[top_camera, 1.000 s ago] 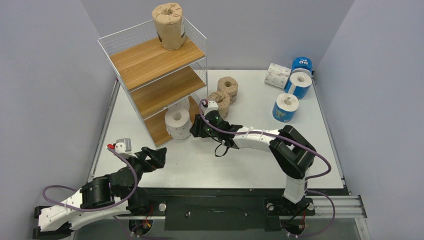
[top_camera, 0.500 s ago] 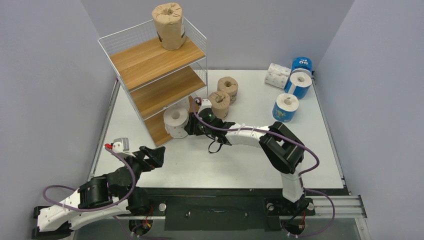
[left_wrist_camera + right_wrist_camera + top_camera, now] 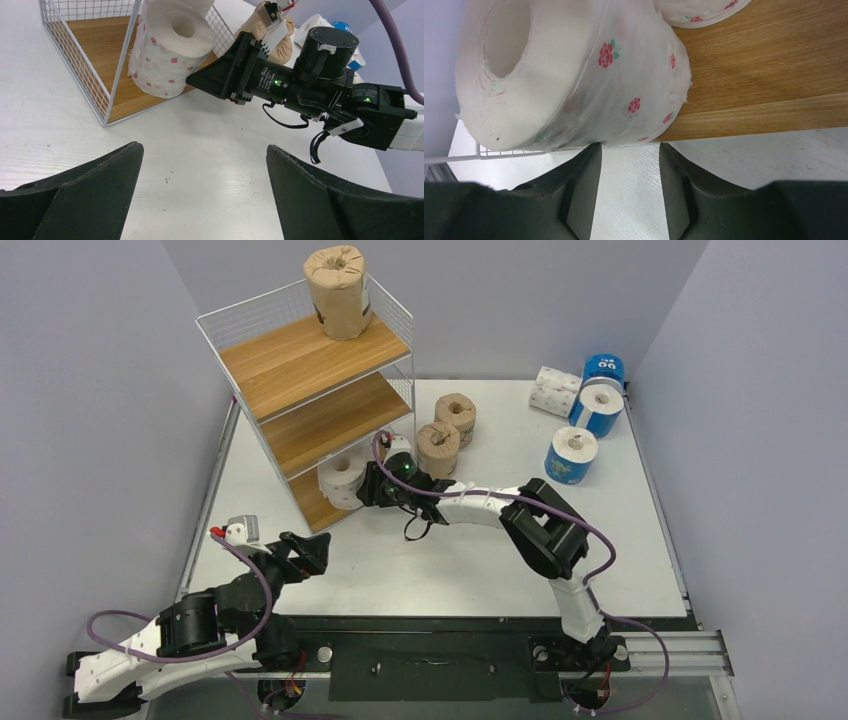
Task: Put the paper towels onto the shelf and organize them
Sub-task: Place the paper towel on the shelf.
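Sitting upright at the open front edge of the shelf's [image 3: 310, 360] bottom board: white rose-print roll [image 3: 338, 472]. A second white roll [image 3: 699, 10] stands just behind it on the same board.

Right fingers [image 3: 629, 147] are partly apart with nothing between them, tips low at the roll's base. Contact looks likely from the left wrist view, but I can't confirm it. Left fingers [image 3: 202, 150] are spread wide above the bare surface [image 3: 450, 560] and hold nothing, well apart from the shelf.

Obstructions: wire mesh closes the shelf's right side next to the roll. The nearer brown roll [image 3: 438, 447] is just beside the right wrist, with another brown roll [image 3: 456, 418] behind it.

Elsewhere: one brown roll [image 3: 340, 290] on the top tier. Three blue rolls [image 3: 571, 455] and one white roll lying on its side [image 3: 552, 398] are at the far right.
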{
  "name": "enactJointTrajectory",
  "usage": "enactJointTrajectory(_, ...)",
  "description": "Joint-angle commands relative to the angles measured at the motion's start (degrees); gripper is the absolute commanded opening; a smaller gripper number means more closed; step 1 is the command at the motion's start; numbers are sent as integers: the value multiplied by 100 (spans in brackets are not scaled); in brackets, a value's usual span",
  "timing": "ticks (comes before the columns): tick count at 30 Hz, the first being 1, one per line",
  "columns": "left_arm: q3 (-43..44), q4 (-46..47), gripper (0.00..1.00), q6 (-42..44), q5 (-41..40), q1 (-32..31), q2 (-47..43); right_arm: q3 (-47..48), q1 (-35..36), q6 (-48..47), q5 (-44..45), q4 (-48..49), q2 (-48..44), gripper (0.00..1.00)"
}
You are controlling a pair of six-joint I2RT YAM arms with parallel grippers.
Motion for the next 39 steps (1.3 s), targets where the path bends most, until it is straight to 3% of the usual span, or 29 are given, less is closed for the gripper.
enactJointTrajectory(1,215,-8,93,-89,-78,2,84,394,45,177,-8,100,141,42)
enactJointTrajectory(17,207,-34,93,-115,-77,-3,95,890,-10,757,17,600,639,42)
enactJointTrajectory(29,189,-9,93,-122,-71,-3,125,862,-47,1134,-718,1322,865,43)
enactJointTrajectory(39,212,37,93,-101,-62,-4,179,30,-176,1092,-846,1560,28,49)
